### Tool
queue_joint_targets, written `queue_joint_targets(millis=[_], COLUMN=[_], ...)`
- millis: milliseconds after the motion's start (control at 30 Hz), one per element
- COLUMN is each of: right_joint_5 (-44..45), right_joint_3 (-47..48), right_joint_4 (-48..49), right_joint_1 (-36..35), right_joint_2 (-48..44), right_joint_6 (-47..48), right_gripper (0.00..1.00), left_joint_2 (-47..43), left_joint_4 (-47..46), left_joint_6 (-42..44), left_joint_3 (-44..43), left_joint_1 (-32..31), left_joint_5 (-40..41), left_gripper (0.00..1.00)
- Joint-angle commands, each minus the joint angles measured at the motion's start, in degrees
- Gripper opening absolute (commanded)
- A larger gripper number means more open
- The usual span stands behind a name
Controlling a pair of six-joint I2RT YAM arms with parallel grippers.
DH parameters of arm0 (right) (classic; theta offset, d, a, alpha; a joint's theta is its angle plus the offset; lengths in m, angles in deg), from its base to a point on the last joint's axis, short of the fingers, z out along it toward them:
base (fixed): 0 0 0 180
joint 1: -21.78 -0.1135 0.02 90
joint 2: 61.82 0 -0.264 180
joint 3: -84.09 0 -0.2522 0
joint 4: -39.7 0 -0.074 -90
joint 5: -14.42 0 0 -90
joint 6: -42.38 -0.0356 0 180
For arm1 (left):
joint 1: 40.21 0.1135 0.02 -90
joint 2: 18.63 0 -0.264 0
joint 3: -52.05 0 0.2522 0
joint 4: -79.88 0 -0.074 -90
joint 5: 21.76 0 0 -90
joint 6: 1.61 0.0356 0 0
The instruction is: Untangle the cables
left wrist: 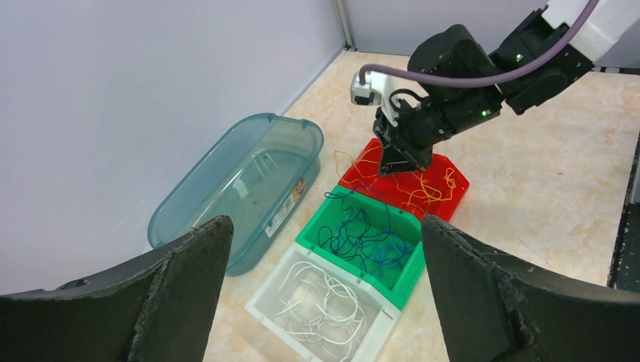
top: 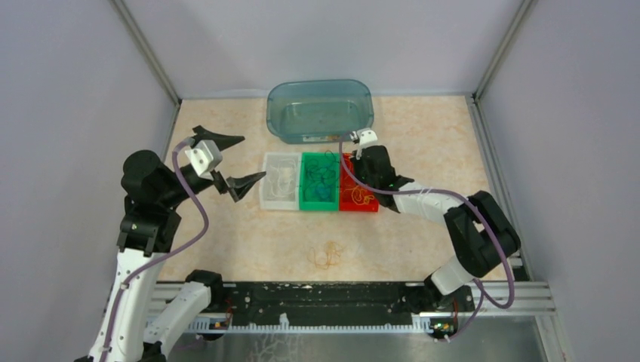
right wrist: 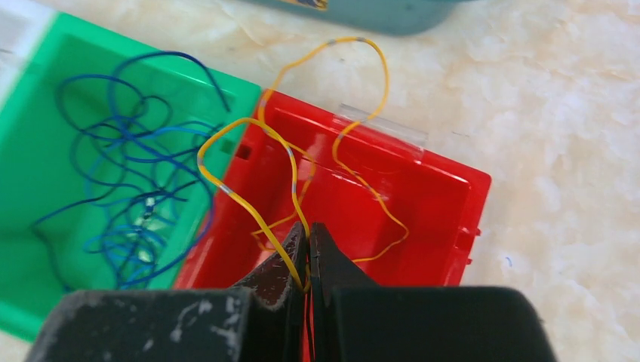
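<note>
Three bins stand side by side: a clear bin [top: 279, 181] with white cables [left wrist: 324, 302], a green bin [top: 320, 183] with blue cables [right wrist: 124, 188], and a red bin [top: 358, 197] with yellow cables [left wrist: 423, 188]. My right gripper [right wrist: 308, 230] is shut on a yellow cable [right wrist: 249, 207] over the red bin [right wrist: 423, 204]; the cable loops out past the bin's far rim. My left gripper [top: 230, 162] is open and empty, held above the table left of the clear bin. A small yellow cable tangle [top: 326, 256] lies on the table in front of the bins.
A teal transparent tub [top: 320, 110] stands behind the bins against the back wall. Grey walls enclose the table on the left, back and right. A metal rail [top: 340, 298] runs along the near edge.
</note>
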State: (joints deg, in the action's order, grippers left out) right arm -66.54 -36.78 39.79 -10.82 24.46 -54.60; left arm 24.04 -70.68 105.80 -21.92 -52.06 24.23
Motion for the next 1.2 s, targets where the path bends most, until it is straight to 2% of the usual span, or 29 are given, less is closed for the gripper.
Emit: queue_joint_targets(millis=[0, 167, 200, 300, 433, 667, 733, 833, 900, 1033, 1167], right_joint_5=[6.6, 6.6, 6.6, 6.1, 5.6, 2.7, -0.6, -9.2, -14.0, -18.4, -22.6], right_joint_3=[1.7, 2.1, 2.2, 2.7, 3.2, 4.5, 4.9, 4.2, 2.4, -2.5, -4.9], right_joint_4=[5.7, 5.6, 5.4, 4.5, 3.9, 2.8, 1.4, -2.3, -5.3, -12.5, -17.1], right_joint_1=[0.8, 0.9, 0.9, 0.9, 0.8, 0.9, 0.9, 0.3, -2.4, -13.9, -20.7], right_joint_2=[1.9, 2.5, 2.4, 2.1, 0.2, -8.8, -11.8, -16.1, -19.1, -25.0, -26.7], right_joint_6=[3.4, 3.5, 3.3, 2.7, 2.5, 1.7, 1.1, 0.3, 2.5, 10.7, 11.1], right_gripper=[0.00, 0.01, 0.04, 0.24, 0.34, 0.36, 0.36, 0.43, 0.50, 0.68, 0.70], left_joint_2=[-0.7, -0.8, -0.8, -0.8, -1.0, -0.7, -0.1, 0.9, 1.9, 3.4, 4.4], left_joint_4=[0.3, 0.3, 0.2, 0.1, 0.1, -0.2, -0.3, -0.2, 0.3, 0.2, -0.4], left_joint_6=[0.3, 0.6, 0.6, 0.6, 0.8, 0.5, -0.7, -1.4, -1.5, -1.8, -2.1], left_joint_3=[-1.6, -1.5, -1.5, -1.5, -1.5, -1.6, -1.7, -1.7, -1.7, -1.3, -0.7], left_joint_1=[0.1, 0.1, 0.1, 0.1, 0.1, 0.1, 0.0, 0.1, 0.1, 0.1, 0.1], left_joint_5=[0.5, 0.7, 0.8, 0.8, 0.5, 0.4, 0.9, 1.9, 2.8, 3.7, 4.5], left_gripper=[1.00, 1.00, 1.00, 1.00, 1.00, 1.00, 1.00, 1.00, 1.00, 1.00, 1.00])
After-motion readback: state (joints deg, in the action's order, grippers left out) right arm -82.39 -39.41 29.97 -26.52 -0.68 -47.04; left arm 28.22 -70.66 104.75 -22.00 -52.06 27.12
